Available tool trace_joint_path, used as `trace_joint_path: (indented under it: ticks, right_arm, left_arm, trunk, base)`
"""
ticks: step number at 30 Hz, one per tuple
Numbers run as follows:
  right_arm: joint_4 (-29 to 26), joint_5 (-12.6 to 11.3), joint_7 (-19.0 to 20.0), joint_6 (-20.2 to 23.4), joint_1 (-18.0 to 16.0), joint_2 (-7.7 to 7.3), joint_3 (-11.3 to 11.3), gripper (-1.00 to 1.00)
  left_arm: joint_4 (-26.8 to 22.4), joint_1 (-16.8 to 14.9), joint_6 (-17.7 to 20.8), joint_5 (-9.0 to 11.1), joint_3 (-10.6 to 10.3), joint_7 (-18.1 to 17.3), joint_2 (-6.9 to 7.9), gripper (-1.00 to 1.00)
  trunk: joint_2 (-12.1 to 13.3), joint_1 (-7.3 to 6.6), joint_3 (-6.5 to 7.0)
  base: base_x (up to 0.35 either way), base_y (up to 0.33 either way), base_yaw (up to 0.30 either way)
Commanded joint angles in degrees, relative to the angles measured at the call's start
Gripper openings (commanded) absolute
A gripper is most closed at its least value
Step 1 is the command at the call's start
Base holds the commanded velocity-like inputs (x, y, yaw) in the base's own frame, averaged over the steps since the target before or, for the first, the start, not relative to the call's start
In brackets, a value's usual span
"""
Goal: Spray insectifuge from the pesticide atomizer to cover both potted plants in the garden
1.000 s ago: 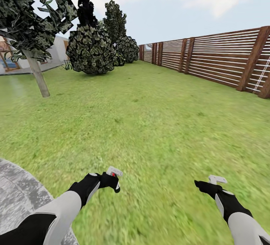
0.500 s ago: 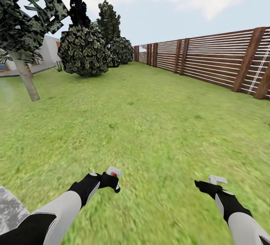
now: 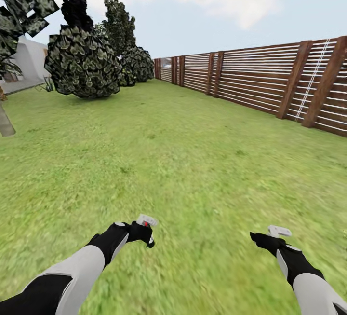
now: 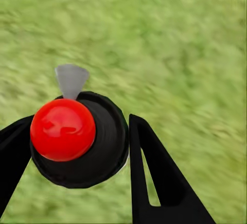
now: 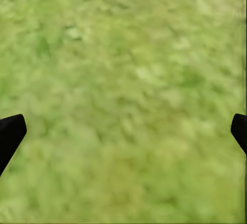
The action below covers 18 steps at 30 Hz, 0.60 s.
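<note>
You are looking out over the garden lawn [image 3: 193, 160], which takes up most of the head view and runs away to the far end. A brown slatted wooden fence [image 3: 270, 88] borders the lawn's right edge, running back toward the far end. Along the lawn's left edge stands a round dark bush [image 3: 82, 64], with taller dark trees [image 3: 118, 20] behind it and a second rounded bush [image 3: 137, 64] further back. A pale building wall [image 3: 26, 59] shows past the left edge, and a slanted pale tree trunk [image 3: 5, 122] cuts in at the far left.

Your two arms reach forward low over the near part of the lawn, well apart from each other. Your left gripper [image 3: 144, 230] is clamped on the pesticide atomizer [image 3: 146, 219]; in the left wrist view the atomizer's dark round nozzle head [image 4: 90, 141] with its red dot [image 4: 63, 129] sits between the two black fingers [image 4: 154, 177], which press against it over the grass.

Your right gripper [image 3: 272, 234] holds nothing. In the right wrist view its black fingertips [image 5: 10, 134] sit at opposite edges, spread wide apart, with only grass between them.
</note>
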Motion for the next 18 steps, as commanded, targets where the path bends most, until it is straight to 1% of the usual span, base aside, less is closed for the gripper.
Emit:
trace_joint_path:
  ticks: [1,12,18]
  right_arm:
    - [-0.12,0.45,0.49,0.25,-0.03,0.05,-0.46,1.0]
    - [-0.01,0.45,0.49,0.25,-0.04,0.08,-0.44,1.0]
    - [0.29,0.45,0.49,0.25,-0.04,0.1,-0.46,1.0]
  left_arm:
    - [-0.14,0.02,0.39,-0.05,-0.12,-0.13,0.01,-1.0]
    - [-0.18,0.03,0.39,-0.05,-0.05,-0.13,0.04,-1.0]
    - [-0.12,0.05,0.39,-0.05,-0.07,-0.13,0.05,-1.0]
  trunk:
    - [-0.03,0.01,0.0]
    - [-0.03,0.01,0.58]
    - [-0.03,0.01,0.65]
  base:
    - [0.339,0.0,-0.216]
    - [0.339,0.0,-0.213]
    - [0.339,0.0,-0.048]
